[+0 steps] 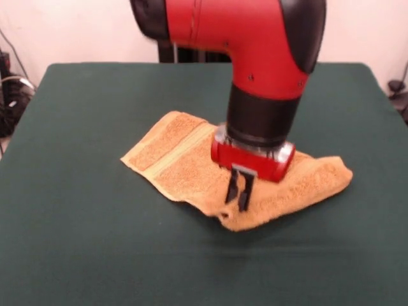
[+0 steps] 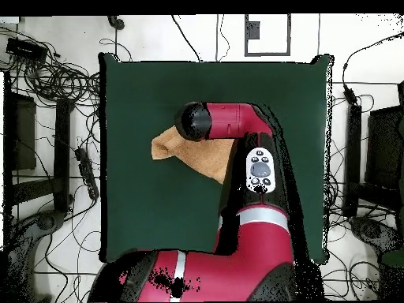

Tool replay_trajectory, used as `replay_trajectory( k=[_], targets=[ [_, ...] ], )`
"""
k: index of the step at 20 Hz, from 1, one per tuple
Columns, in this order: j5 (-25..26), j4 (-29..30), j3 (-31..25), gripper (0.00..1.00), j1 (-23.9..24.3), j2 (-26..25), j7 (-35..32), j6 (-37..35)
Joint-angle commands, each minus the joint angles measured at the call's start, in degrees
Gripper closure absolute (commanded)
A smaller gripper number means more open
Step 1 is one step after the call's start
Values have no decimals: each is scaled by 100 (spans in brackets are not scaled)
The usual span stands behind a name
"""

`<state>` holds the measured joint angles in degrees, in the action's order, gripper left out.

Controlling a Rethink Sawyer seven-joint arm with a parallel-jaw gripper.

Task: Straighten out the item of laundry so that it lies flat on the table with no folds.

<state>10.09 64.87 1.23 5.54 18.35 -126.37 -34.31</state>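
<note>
The item of laundry [image 1: 185, 169], an orange-tan towel with a woven band, lies crumpled across the middle of the green table [image 1: 76, 191]. Its left part lies fairly flat, while its right end is bunched and its front edge is folded up. My gripper [image 1: 239, 190] points down at that front fold, its two black fingers [image 1: 233, 188] close together with a sliver of towel between them. In the overhead view the arm covers the gripper and most of the towel [image 2: 170, 146]. Only one towel end sticks out on the green table [image 2: 150, 213].
Bare green cloth surrounds the towel on all sides in the front view. Off the table, tangled cables [image 2: 55, 79] and dark equipment [image 2: 20, 130] lie on the floor along both sides. The arm's red body [image 2: 252, 213] spans the table's lower right part in the overhead view.
</note>
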Motion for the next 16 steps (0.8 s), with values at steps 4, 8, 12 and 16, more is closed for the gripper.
replay_trajectory(
  k=[4,8,12,16],
  targets=[
    [-121,112,-238,100,49,1664,828,-2673],
    [-96,111,-429,100,140,1943,950,-3034],
    [-124,277,-534,100,200,2068,817,-2892],
    [-41,313,-582,100,206,2052,751,-2695]
  ],
)
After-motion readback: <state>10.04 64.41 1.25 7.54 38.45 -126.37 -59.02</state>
